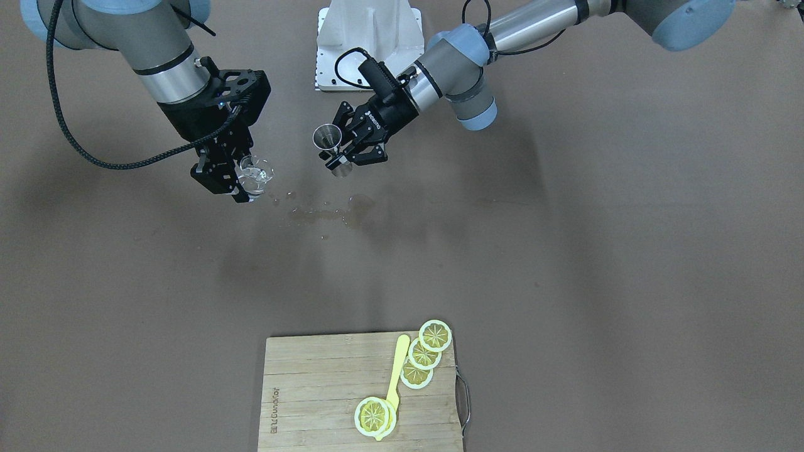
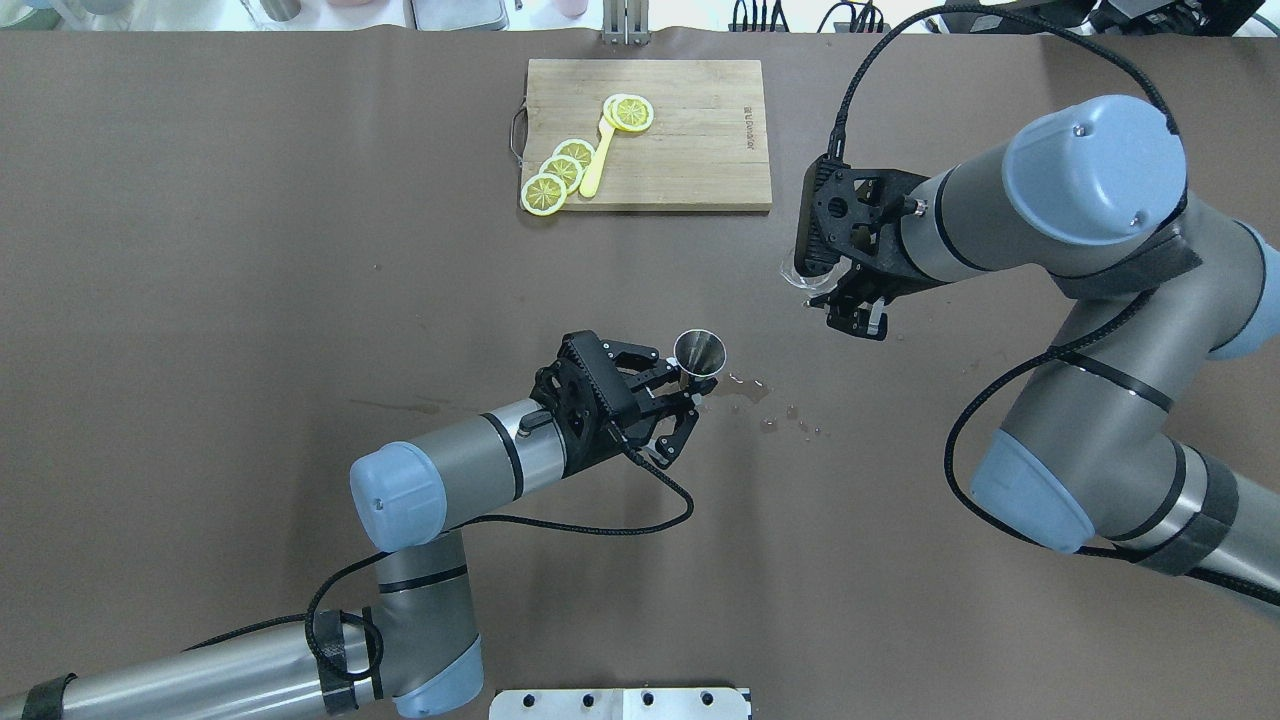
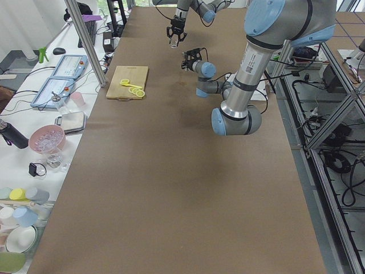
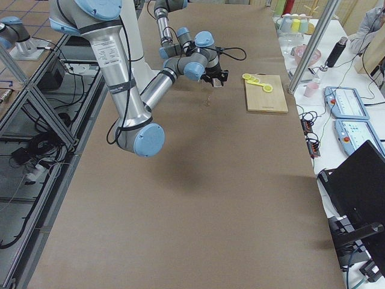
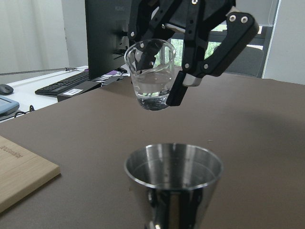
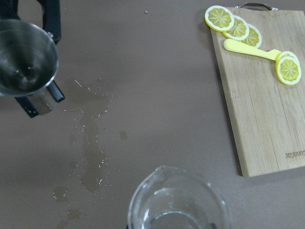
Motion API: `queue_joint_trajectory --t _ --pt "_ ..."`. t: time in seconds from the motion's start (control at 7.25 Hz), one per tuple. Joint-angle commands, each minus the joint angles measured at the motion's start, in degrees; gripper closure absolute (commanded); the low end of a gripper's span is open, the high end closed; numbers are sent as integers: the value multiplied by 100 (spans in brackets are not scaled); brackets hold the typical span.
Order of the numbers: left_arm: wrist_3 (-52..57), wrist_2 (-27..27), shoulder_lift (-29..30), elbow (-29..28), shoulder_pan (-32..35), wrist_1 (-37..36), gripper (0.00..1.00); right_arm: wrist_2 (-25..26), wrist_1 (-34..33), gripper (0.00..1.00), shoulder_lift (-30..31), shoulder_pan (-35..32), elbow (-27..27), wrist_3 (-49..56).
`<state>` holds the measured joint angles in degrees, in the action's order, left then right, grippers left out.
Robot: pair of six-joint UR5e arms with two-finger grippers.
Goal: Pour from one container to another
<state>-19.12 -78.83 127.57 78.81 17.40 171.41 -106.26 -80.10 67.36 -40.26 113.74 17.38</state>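
we see the right gripper (image 5: pixel 159 83) clamped on a glass cup (image 5: pixel 151 71), a little liquid inside. nearer us stands the steel jigger (image 5: pixel 174 183), mouth up; a wooden board (image 5: pixel 19 174) lies left.

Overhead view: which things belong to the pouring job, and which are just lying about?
Job: small glass cup, in the right gripper; steel jigger, in the left gripper.
Lying about: wooden cutting board, lemon slices, yellow utensil, spilled liquid.

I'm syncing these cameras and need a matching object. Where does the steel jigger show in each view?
Front-facing: steel jigger, upper centre.
Overhead: centre.
Exterior left: too small to tell.
Exterior right: cannot make it out.
Left wrist: bottom centre.
Right wrist: top left corner.
Shared landmark: cutting board with lemon slices.
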Motion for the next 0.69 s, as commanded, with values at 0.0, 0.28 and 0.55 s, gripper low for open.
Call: queue_joint_trajectory --t 0.0,0.28,0.55 --pt "5 0 -48 134 -26 15 100 595 -242 100 -4 272 78 89" --pt "5 0 -92 169 -43 15 100 519 -252 100 -126 255 104 177" --pt "5 17 -84 126 -43 6 100 510 -226 100 -144 255 306 108"
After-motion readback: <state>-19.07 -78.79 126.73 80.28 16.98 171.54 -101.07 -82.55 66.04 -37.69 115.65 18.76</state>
